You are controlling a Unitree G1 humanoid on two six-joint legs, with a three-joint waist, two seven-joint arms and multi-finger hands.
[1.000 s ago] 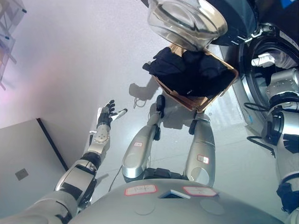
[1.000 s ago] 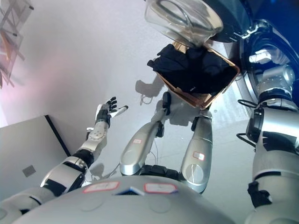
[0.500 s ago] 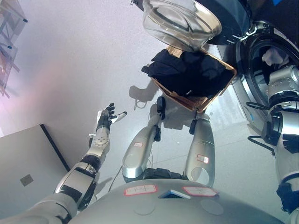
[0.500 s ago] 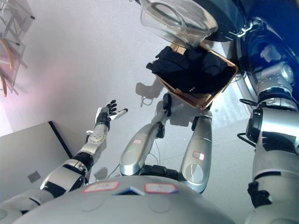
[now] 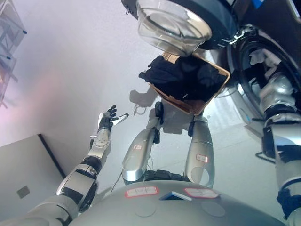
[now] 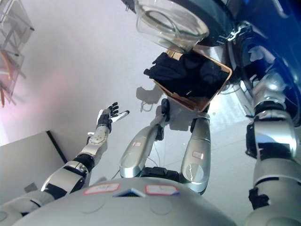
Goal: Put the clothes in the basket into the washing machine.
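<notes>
Many dark clothes in basket, left robot hand apart

We see a tan basket on the floor, heaped with dark clothes, some spilling over its left rim. Just right of it is the washer, drum mouth open, something white inside; its glass door is swung out over the basket.

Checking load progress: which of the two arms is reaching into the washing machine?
The right arm: it extends into the washing machine opening, its hand hidden inside. The left hand hangs open over bare floor, far from the machine and the basket.
</notes>
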